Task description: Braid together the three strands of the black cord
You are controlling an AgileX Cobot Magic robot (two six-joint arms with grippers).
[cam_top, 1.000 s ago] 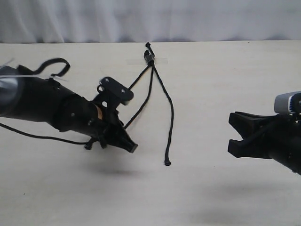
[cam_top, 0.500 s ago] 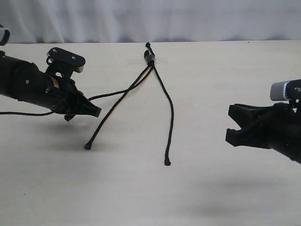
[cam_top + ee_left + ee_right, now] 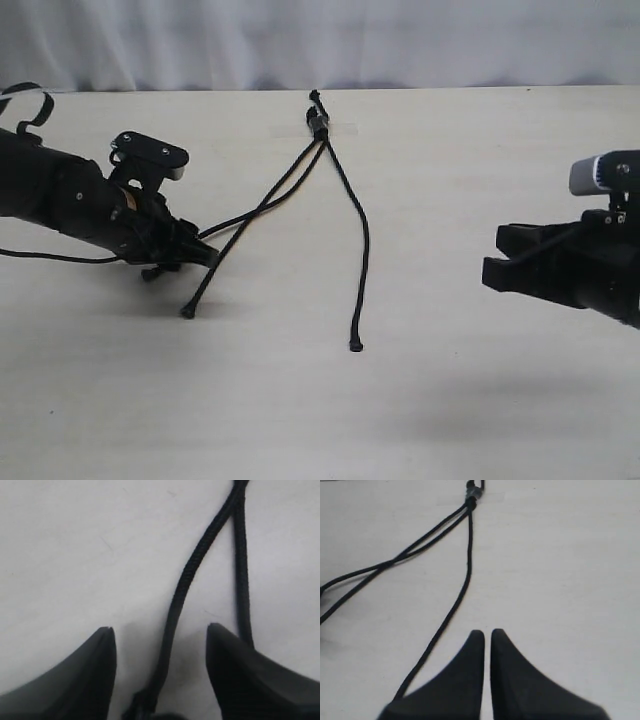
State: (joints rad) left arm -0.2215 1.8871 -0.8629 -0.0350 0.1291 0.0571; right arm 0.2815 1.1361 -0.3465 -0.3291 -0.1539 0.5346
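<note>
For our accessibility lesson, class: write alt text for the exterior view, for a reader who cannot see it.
Three black strands fan out from a knotted end across a pale table. The left gripper sits at one strand's end; the right gripper hangs clear of them.

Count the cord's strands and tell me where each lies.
3. One strand ends loose at centre; a second strand ends left of it; the third strand lies between the left gripper's open fingers.

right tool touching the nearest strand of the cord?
Apart. The exterior view shows a wide stretch of bare table between the right tool and the nearest strand.
</note>
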